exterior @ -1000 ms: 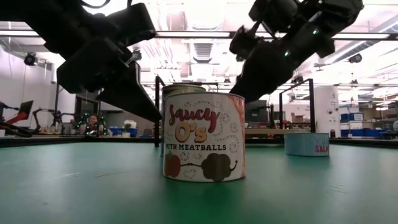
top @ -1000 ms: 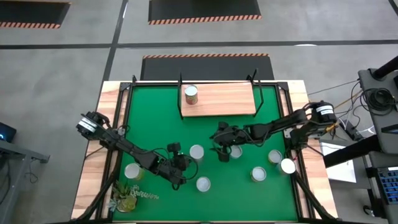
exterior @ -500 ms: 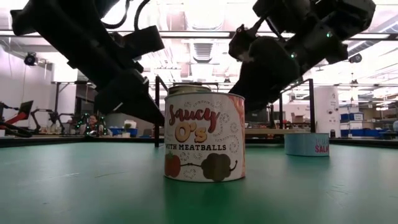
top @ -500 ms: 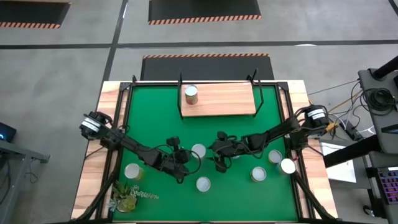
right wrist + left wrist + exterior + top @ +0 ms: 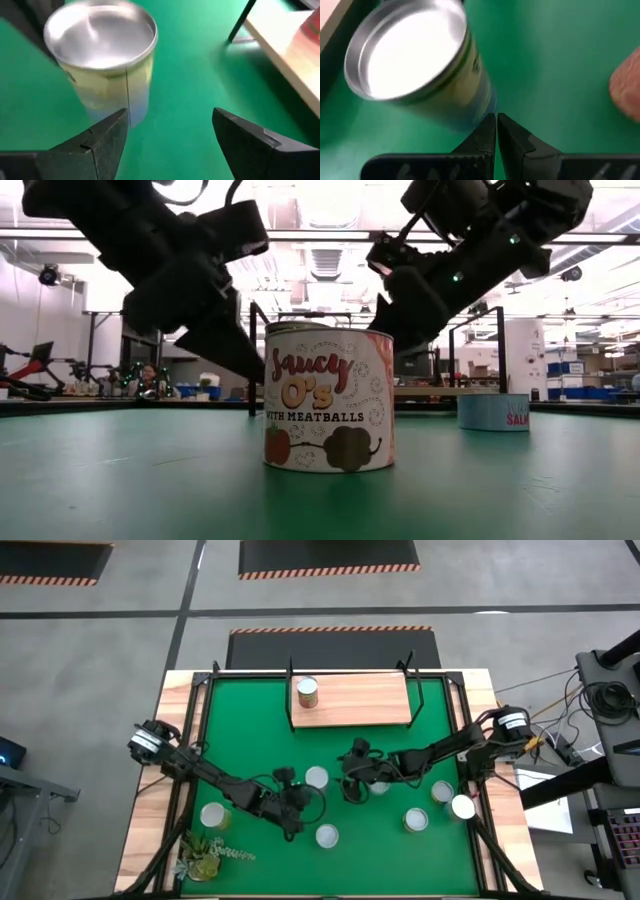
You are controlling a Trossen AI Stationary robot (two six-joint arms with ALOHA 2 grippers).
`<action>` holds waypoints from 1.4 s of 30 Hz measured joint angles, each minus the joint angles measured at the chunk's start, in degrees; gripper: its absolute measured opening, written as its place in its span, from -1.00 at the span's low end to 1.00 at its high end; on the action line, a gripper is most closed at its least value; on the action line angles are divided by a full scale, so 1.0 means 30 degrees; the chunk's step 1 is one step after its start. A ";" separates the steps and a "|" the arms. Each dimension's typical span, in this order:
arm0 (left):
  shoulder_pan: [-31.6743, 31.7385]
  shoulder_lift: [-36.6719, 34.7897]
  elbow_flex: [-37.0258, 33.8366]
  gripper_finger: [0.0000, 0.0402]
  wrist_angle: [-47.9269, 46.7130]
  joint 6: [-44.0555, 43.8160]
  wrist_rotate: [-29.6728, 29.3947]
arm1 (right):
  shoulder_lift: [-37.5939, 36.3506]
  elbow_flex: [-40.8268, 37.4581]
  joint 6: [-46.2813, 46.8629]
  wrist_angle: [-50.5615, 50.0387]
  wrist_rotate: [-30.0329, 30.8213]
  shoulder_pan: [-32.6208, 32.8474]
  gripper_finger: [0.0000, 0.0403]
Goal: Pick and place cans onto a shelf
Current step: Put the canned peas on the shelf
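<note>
High view: one can (image 5: 307,692) is already stood on the shelf (image 5: 360,700), upper centre; the rest are left on the green desk (image 5: 240,730).
Right end effector (image 5: 352,788): spread apart, reached toward a centre can (image 5: 316,778), probably to grasp it.
Left end effector (image 5: 296,812): pressed together, empty, beside that can.

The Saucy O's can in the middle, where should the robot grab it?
Grip the Saucy O's can around its round side walls, coming down from above: it stands upright, its flat top gives fingers nothing to pinch. The right gripper is open beside the can behind it.
</note>
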 joint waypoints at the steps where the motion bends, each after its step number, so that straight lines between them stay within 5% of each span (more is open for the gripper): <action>1: -0.0008 0.0000 0.0006 -1.00 -0.0392 -0.0134 0.0008 | -0.0140 -0.0007 -0.0004 -0.0277 -0.0379 -0.0011 0.35; 6: -0.0036 0.0000 -0.0118 -1.00 -0.1094 -0.0680 -0.0410 | -0.0210 0.0000 -0.0259 -0.0293 -0.3368 0.0183 0.31; 12: 0.0161 -0.0007 -0.0139 -1.00 -0.0971 -0.0468 -0.2171 | 0.0296 -0.0015 -0.0352 0.1185 -0.3900 -0.0284 0.40; 19: 0.0663 0.0074 -0.0170 -1.00 -0.0944 -0.0173 -0.2283 | 0.1140 -0.0007 -0.1201 0.2664 -0.6537 -0.1278 0.65; 25: 0.0984 0.0385 -0.0161 -1.00 -0.0408 0.0220 -0.2225 | 0.2256 -0.0015 -0.2758 0.5636 -0.6537 -0.1286 0.75; 42: 0.1013 0.0437 -0.0183 -1.00 -0.0438 0.0332 -0.2249 | 0.2492 0.0000 -0.2748 0.6566 -0.6624 -0.1279 0.10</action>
